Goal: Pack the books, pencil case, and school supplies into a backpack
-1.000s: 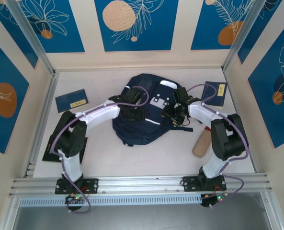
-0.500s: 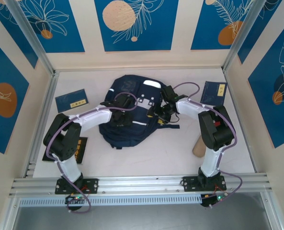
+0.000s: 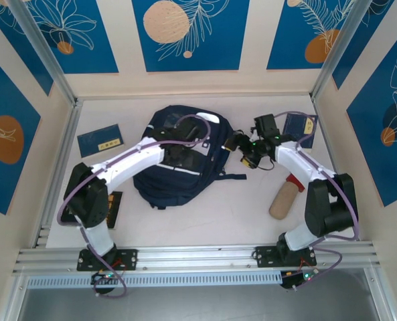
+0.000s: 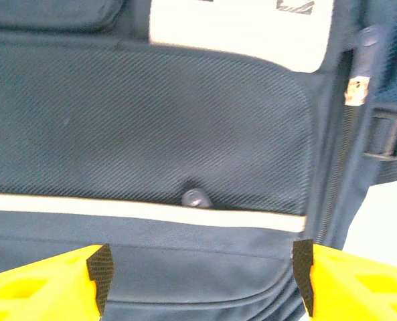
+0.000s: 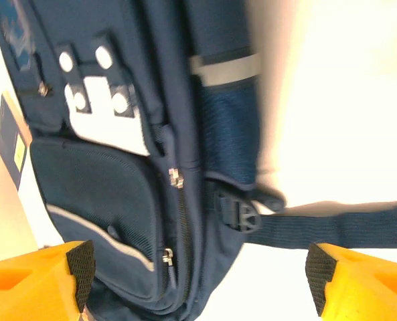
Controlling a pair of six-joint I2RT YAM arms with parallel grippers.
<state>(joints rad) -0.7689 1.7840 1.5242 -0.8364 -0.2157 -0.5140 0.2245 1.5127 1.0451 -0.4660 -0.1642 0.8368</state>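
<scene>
The navy backpack [image 3: 165, 170] with white stripes lies flat in the middle of the table. My left gripper [image 3: 185, 152] hovers over its front pocket [image 4: 151, 127], jaws open [image 4: 201, 271], with only fabric beneath them. My right gripper [image 3: 244, 152] is just off the backpack's right side, open [image 5: 198, 277], above the side zipper [image 5: 166, 257] and a black strap [image 5: 332, 227]. One dark book [image 3: 99, 140] lies at the far left, another [image 3: 300, 128] at the far right, partly behind my right arm. A tan pencil case [image 3: 282, 200] lies at the near right.
A third dark book [image 3: 112, 208] lies partly under my left arm near the left rail. Something small and red [image 3: 293, 179] sits by the pencil case's far end. Patterned walls close the table on three sides; a metal rail runs along the front.
The backpack has slid left. My right gripper has drawn back to the right off the bag and opened wider. My left gripper has also opened wider over the front pocket.
</scene>
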